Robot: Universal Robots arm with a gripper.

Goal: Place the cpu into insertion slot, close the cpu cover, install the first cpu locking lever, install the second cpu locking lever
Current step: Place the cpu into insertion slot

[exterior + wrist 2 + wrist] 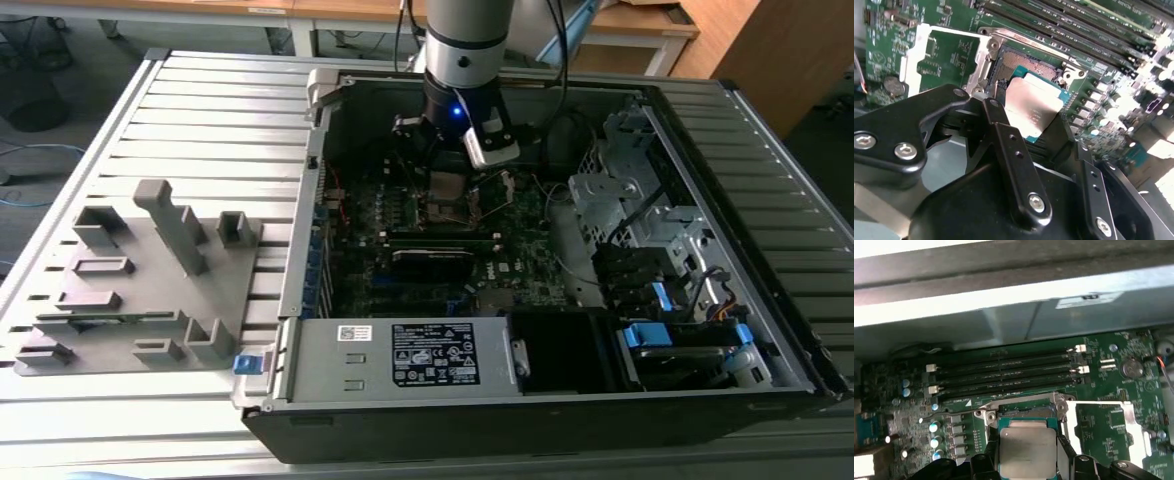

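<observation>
My gripper (451, 172) reaches down into the open computer case over the motherboard. In both wrist views it is shut on the cpu (1033, 107) (1026, 450), a flat square chip with a dull silver top and a green edge, with a black finger (995, 107) (990, 452) against each side. The cpu sits slightly tilted just over the insertion slot (1026, 65) (1026, 412), whose far rim and contact field still show beyond it. The cpu cover (921, 37) (1126, 427), a silvery frame, lies swung open flat on the board beside the slot.
Long black memory slots (1004, 372) (1079, 22) run next to the socket. A coin battery (1131, 367) lies past the open cover. The case (400, 355) walls, its drive bays (641, 215) and cables hem the arm in. A grey fixture block (134, 280) lies outside the case at the exterior view's left.
</observation>
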